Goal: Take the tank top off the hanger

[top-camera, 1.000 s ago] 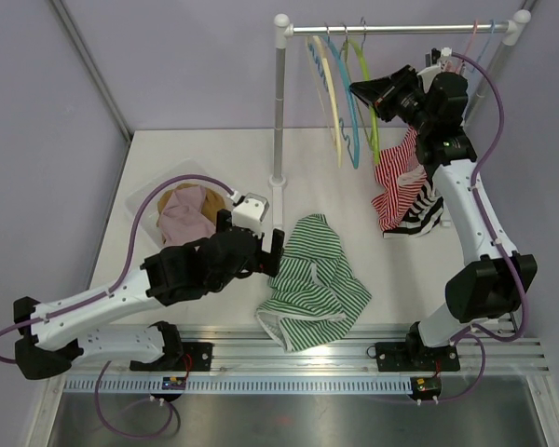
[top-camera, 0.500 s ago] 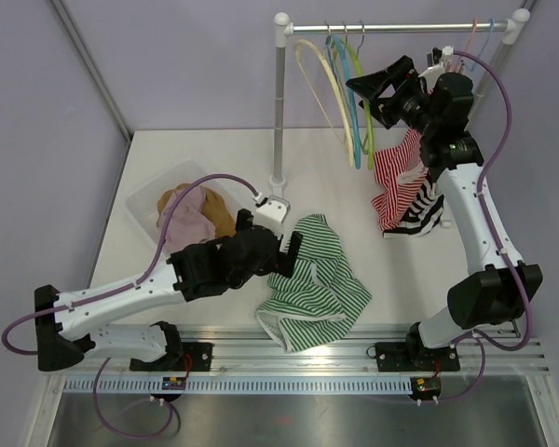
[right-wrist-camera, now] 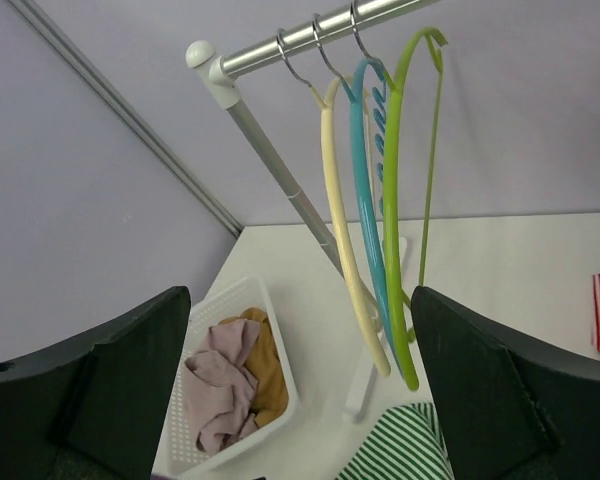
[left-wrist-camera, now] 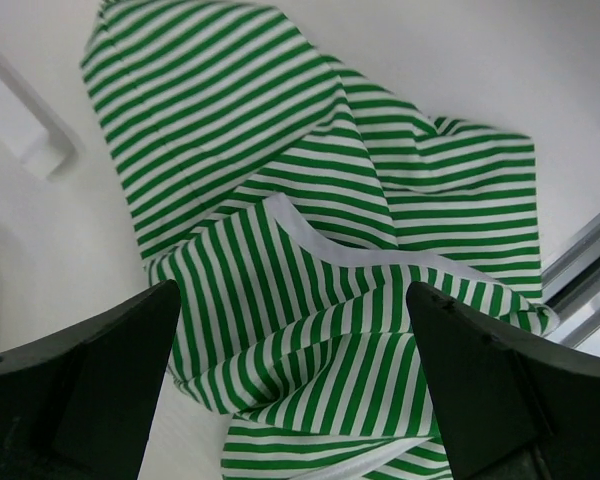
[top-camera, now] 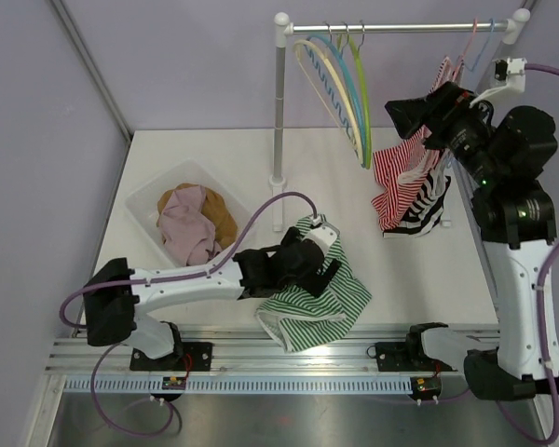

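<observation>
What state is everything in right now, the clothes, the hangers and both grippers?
Green striped tank top: off any hanger, crumpled on the table.
Three hangers: bare, on the rail.
Red striped top: hanging.
Left gripper: open, over the tank top.
Right gripper: open, empty.

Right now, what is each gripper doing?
Left gripper: open, empty, over the green striped top.
Right gripper: open, empty, facing the hangers.

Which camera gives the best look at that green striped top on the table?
The left wrist view: the green striped tank top fills it, stripes, white trim and folds clear. The top external view shows its crumpled outline, partly under the left gripper. The right wrist view catches only a corner at its bottom edge.
</observation>
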`<action>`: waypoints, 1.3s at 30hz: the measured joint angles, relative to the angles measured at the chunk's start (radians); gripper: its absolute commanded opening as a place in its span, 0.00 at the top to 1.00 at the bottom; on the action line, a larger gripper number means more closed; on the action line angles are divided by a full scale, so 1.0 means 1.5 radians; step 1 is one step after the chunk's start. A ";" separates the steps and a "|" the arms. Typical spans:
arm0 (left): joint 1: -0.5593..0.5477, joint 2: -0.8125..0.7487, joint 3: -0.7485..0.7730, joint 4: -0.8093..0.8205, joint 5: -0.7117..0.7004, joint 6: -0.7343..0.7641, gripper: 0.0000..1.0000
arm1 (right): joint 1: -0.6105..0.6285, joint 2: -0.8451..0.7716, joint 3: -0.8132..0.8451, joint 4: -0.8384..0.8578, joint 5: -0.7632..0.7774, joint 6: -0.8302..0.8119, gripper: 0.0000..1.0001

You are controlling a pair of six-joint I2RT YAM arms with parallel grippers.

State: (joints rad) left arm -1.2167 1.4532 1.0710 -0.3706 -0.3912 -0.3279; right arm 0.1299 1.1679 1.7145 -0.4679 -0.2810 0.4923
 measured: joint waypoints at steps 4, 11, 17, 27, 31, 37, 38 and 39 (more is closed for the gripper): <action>0.000 0.076 0.000 0.023 0.025 0.004 0.01 | 0.000 -0.089 -0.028 -0.054 0.001 -0.064 0.00; 0.000 0.214 -0.002 0.072 0.086 -0.008 0.01 | 0.000 -0.229 -0.101 -0.123 -0.035 -0.121 0.00; 0.000 0.249 -0.001 0.115 0.117 -0.047 0.91 | 0.000 -0.279 -0.112 -0.142 -0.052 -0.141 0.01; 0.005 0.131 0.000 -0.021 0.024 -0.112 1.00 | 0.000 -0.322 -0.128 -0.151 -0.058 -0.151 0.01; 0.040 -0.013 0.021 -0.113 -0.071 -0.146 1.00 | 0.000 -0.333 -0.135 -0.150 -0.057 -0.154 0.01; 0.131 -0.152 0.104 -0.211 -0.170 -0.162 1.00 | 0.000 -0.334 -0.146 -0.150 -0.053 -0.157 0.00; 0.156 -0.164 0.121 -0.223 -0.173 -0.160 1.00 | 0.000 -0.334 -0.148 -0.150 -0.053 -0.157 0.00; 0.192 -0.173 0.143 -0.237 -0.173 -0.156 1.00 | 0.000 -0.334 -0.150 -0.150 -0.053 -0.157 0.01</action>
State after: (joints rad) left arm -0.9287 1.1938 1.2850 -0.7261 -0.6502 -0.5613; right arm 0.1303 0.6662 1.4899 -0.6930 -0.3603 0.2573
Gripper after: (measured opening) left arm 0.038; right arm 0.993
